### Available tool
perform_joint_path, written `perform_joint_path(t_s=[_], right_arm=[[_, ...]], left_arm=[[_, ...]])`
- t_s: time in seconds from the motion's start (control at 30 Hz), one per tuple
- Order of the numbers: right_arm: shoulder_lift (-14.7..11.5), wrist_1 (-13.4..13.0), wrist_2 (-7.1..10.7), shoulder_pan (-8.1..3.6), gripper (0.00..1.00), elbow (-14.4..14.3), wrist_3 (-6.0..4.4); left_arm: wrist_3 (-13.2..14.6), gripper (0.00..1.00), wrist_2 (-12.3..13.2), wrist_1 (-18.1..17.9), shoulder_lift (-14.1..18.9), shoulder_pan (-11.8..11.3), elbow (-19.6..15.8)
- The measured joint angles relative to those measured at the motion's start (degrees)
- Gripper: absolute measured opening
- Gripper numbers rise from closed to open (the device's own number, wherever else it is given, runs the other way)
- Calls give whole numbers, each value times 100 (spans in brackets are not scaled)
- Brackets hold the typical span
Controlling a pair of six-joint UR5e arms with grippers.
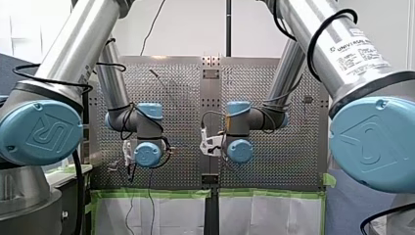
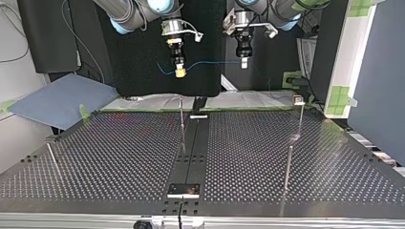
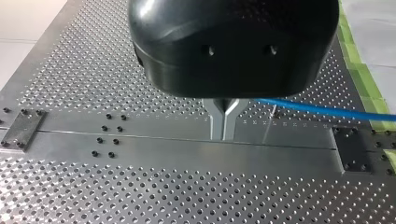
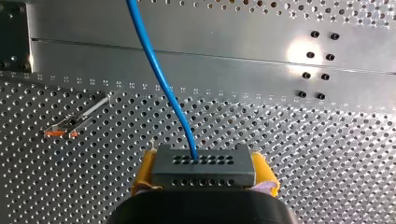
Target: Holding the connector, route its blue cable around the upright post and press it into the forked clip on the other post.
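In the right wrist view my right gripper (image 4: 203, 164) is shut on a dark grey connector (image 4: 203, 173), with yellow pads (image 4: 145, 170) on both sides of it. A blue cable (image 4: 159, 74) leaves the connector's face and runs ahead over the table. In the left wrist view my left gripper (image 3: 223, 124) has its metal fingers shut on the blue cable (image 3: 317, 109), which trails off to one side. In the top view both grippers hang high above the far edge, my right gripper (image 2: 179, 71) at the left and my left gripper (image 2: 244, 62) at the right. The cable (image 2: 215, 62) is strung between them.
On the perforated table (image 2: 119, 157) a thin upright post (image 2: 182, 121) stands near the middle. At the top view's right stand a post with a small head (image 2: 298, 100) and a nearer post (image 2: 287, 167). Another thin post (image 2: 51, 157) is at the left.
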State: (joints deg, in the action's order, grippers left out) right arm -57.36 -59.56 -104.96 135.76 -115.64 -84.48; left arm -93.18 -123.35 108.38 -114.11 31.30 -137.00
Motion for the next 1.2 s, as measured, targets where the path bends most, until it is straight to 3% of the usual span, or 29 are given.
perform_joint_path(t_s=[0.2, 0.4, 0.77, 1.2], right_arm=[[8, 26, -5, 16, 0, 4, 3], [207, 146, -15, 103, 0, 8, 8], [262, 163, -16, 113, 0, 10, 9], [264, 162, -16, 113, 0, 10, 9]], left_arm=[[2, 3, 0, 0, 0, 1, 0], [2, 3, 0, 0, 0, 1, 0], [18, 0, 13, 14, -16, -8, -15], [554, 0, 61, 428, -218, -34, -130]])
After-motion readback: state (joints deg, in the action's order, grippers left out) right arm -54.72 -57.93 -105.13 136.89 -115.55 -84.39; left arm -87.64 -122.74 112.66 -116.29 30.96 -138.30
